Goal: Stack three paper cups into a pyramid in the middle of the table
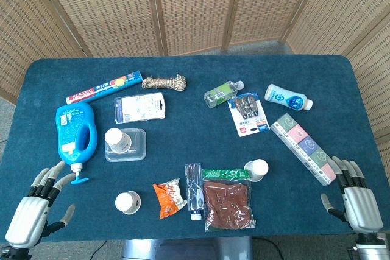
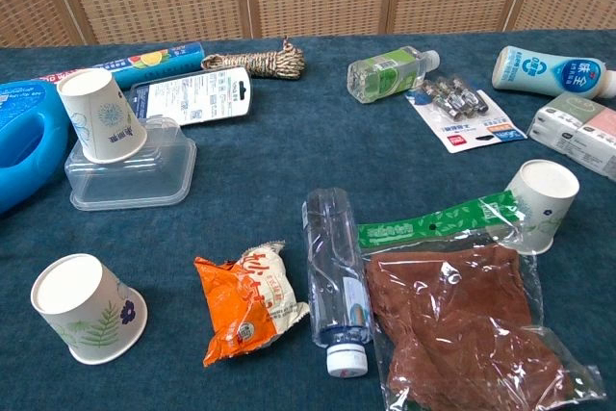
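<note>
1. Three paper cups were counted, all upside down: one lay nearest the left robot hand, toward the water bottle.
2. Another sat on the plastic lid, beyond the first.
3. The third lay nearer the right robot hand.
4. Both hands were empty, fingers spread.

One paper cup upside down on lidded container; second cup before it, left of snack packet; third cup right, behind bag of brown cloth.
</note>
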Controlling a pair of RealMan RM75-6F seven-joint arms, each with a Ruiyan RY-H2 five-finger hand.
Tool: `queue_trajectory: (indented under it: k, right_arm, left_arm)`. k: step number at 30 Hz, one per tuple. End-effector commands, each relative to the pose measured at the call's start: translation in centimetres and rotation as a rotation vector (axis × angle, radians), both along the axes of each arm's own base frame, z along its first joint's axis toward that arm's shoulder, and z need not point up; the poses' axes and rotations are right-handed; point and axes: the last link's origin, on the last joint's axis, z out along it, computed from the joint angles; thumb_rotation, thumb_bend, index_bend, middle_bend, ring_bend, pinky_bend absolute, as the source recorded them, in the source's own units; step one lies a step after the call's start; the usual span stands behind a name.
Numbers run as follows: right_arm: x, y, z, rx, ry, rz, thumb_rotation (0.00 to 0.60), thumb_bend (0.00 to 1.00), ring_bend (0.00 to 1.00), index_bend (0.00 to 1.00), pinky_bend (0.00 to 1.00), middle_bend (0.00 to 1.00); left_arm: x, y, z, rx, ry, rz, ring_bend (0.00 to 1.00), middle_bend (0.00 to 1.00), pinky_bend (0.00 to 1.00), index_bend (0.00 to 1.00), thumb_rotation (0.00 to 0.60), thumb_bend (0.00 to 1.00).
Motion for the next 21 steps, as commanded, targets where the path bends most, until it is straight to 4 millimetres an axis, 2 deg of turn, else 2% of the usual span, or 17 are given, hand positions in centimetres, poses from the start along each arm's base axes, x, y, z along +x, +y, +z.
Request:
queue_trajectory:
  k: [1, 14, 21]
  right_arm:
    - [0.0, 0.0, 0.0, 0.003, 0.002, 0.000, 0.600, 0.41, 0.00, 0.00, 0.00, 0.00]
    - [1.0, -0.3, -0.3, 0.049, 0.001, 0.068, 0.600, 0.41, 0.00, 0.00, 0.00, 0.00]
    - [3.3, -1.8, -0.8, 0.106, 0.021, 0.151, 0.600, 0.41, 0.00, 0.00, 0.00, 0.00]
  left_arm:
    - [0.0, 0.0, -0.1, -0.002, 0.000, -0.001, 0.00, 0.00, 0.00, 0.17, 0.600, 0.46]
    - [0.5, -0.5, 0.7, 0.020, 0.002, -0.026, 0.00, 0.00, 0.00, 0.17, 0.600, 0.46]
    - [0.7, -0.6, 0.8, 0.015, 0.003, -0.037, 0.00, 0.00, 0.00, 0.17, 0.600, 0.46]
